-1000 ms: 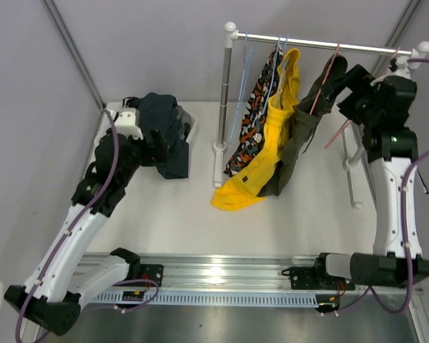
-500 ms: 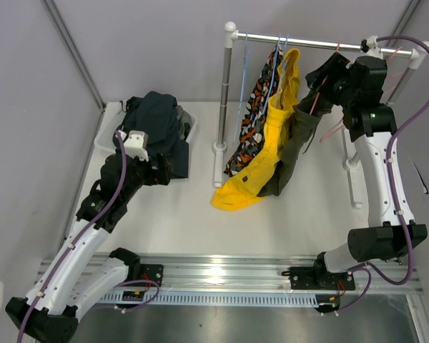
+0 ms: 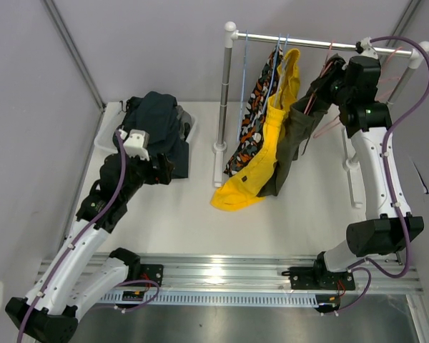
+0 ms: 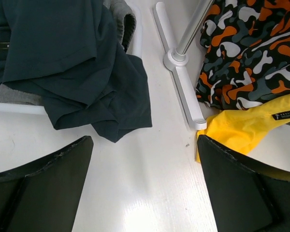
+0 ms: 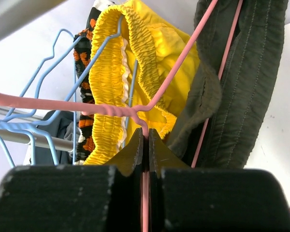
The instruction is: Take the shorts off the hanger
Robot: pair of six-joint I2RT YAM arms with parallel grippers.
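Observation:
Olive shorts hang on a pink hanger at the right end of the rack's rail. My right gripper is up at the rail. In the right wrist view it is shut on the pink hanger wire just below its twisted neck, beside the olive shorts. Yellow shorts and camouflage shorts hang on blue hangers to the left. Navy shorts lie heaped over grey shorts at the left. My left gripper is open over bare table beside them.
A white tray under the navy heap sits at the table's back left corner. The rack's post and flat foot stand mid-table, with the yellow shorts' hem on the table by the foot. An empty blue hanger hangs on the rail.
My right arm swung left to the pink hanger and its jaws shut on the wire. My left arm drew back from the navy heap toward the table's middle, still open.

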